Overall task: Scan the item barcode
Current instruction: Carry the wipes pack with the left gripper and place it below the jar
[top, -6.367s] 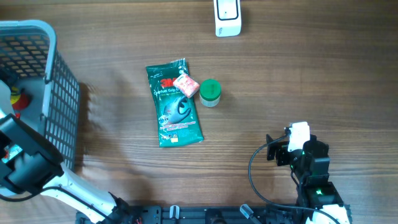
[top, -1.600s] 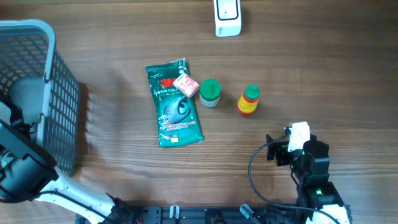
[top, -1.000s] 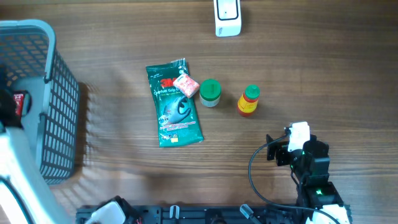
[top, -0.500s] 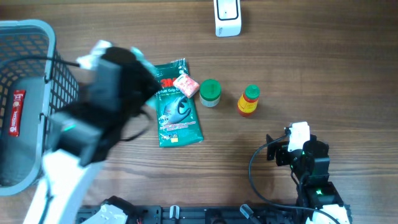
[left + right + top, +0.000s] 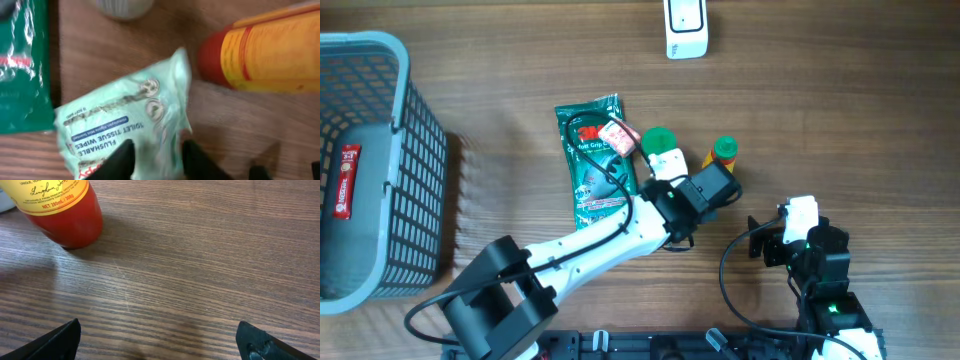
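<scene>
A pale green pack of flushable wipes [image 5: 125,120] lies on the wood right in front of my left gripper [image 5: 157,162]. Its black fingers [image 5: 120,160] stand partly apart on either side of the pack's near edge, in a blurred view. From overhead, the left gripper [image 5: 712,195] sits just below a red and yellow bottle [image 5: 722,155] and hides the pack. The white scanner [image 5: 685,28] stands at the far edge. My right gripper [image 5: 160,340] is wide open over bare wood, holding nothing, near the front right [image 5: 790,235].
A green pouch [image 5: 598,170], a small pink box [image 5: 618,135] and a green-lidded jar [image 5: 658,142] lie left of the bottle [image 5: 265,55]. The grey basket [image 5: 395,45] stands at the left with a red item [image 5: 348,180] inside.
My left arm has swung from the basket across to the middle beside the bottle, bringing the wipes pack, and its jaws have parted. The right arm has not moved.
</scene>
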`<action>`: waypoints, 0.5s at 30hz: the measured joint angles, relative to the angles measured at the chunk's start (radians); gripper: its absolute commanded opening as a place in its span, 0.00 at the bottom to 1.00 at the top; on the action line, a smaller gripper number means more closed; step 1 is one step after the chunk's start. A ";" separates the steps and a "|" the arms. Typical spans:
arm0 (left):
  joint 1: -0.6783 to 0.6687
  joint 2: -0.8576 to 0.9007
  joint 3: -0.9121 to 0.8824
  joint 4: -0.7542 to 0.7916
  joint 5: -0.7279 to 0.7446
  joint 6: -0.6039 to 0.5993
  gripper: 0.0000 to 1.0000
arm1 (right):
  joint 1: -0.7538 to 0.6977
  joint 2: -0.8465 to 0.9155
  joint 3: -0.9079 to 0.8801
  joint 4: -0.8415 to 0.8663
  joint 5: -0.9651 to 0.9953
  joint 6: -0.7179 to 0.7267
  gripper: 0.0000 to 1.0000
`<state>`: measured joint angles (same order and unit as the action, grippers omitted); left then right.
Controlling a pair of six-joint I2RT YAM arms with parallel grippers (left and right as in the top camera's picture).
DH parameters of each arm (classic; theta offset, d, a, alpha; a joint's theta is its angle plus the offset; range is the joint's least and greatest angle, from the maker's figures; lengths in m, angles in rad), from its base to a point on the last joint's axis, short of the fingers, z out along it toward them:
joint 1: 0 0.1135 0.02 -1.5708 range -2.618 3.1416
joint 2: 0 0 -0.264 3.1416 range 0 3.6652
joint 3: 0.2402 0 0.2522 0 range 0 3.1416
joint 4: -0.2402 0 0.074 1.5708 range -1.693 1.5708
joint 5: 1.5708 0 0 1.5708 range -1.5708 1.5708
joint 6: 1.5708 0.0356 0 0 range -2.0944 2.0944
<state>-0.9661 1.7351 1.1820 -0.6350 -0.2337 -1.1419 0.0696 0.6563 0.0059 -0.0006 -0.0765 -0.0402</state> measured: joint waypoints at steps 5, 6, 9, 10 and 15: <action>0.039 -0.056 0.087 -0.040 -0.141 0.171 0.64 | 0.000 0.000 0.000 0.000 0.000 0.000 1.00; 0.055 -0.087 0.134 -0.043 -0.175 0.207 0.64 | 0.000 0.000 0.000 0.000 0.000 0.000 1.00; 0.126 -0.221 0.277 -0.038 -0.277 0.326 0.64 | 0.000 0.000 0.000 0.000 0.000 0.000 1.00; 0.154 -0.269 0.309 -0.036 -0.309 0.347 0.65 | 0.000 0.000 0.000 0.000 0.000 0.000 1.00; 0.382 -0.523 0.351 -0.078 -0.457 0.401 0.73 | 0.000 0.000 0.000 0.000 0.000 0.000 1.00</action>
<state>-0.5838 1.2125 1.5333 -0.7132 -0.6907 -0.7410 0.0696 0.6563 0.0059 -0.0006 -0.0765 -0.0402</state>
